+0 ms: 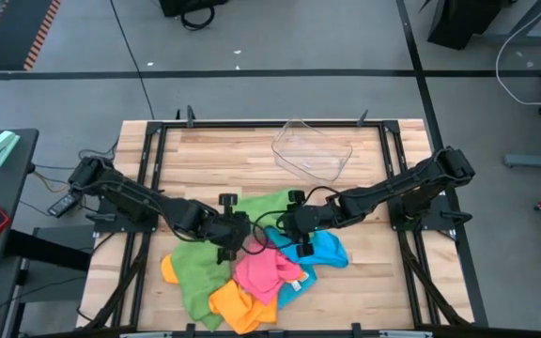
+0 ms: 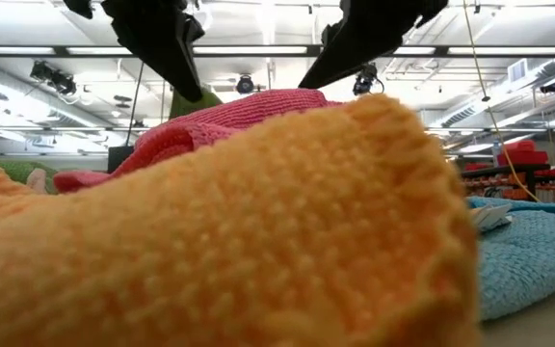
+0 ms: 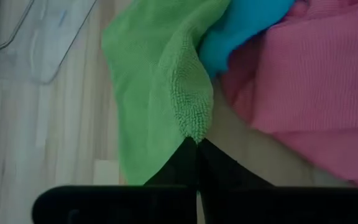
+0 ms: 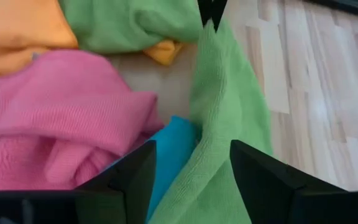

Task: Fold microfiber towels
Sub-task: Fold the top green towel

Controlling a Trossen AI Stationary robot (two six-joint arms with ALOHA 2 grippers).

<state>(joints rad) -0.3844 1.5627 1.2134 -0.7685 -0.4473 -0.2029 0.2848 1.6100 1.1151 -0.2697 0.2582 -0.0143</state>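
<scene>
Pinching a corner of the green towel [image 3: 157,81], the left gripper [image 1: 236,228] had its fingers clenched on the looped pile, at centre frame in the high view. The right gripper [image 4: 191,171] stood just opposite, fingers spread on either side of the same green towel's free edge without gripping it. The microfiber towels [image 1: 247,272] formed a loose heap at lower centre of the butcher-block counter [image 1: 205,160], with the green towel stretching toward frame centre. The pink towel [image 4: 61,118] showed a fine ribbed knit and lay crumpled on top of the heap. The blue towel [image 1: 327,252] sat at the heap's right side. The orange towel [image 2: 258,231], nubby and plush, filled the low view's foreground. A clear plastic tray [image 1: 313,148], rounded-rectangular, rested at upper centre. No legible writing appeared.
</scene>
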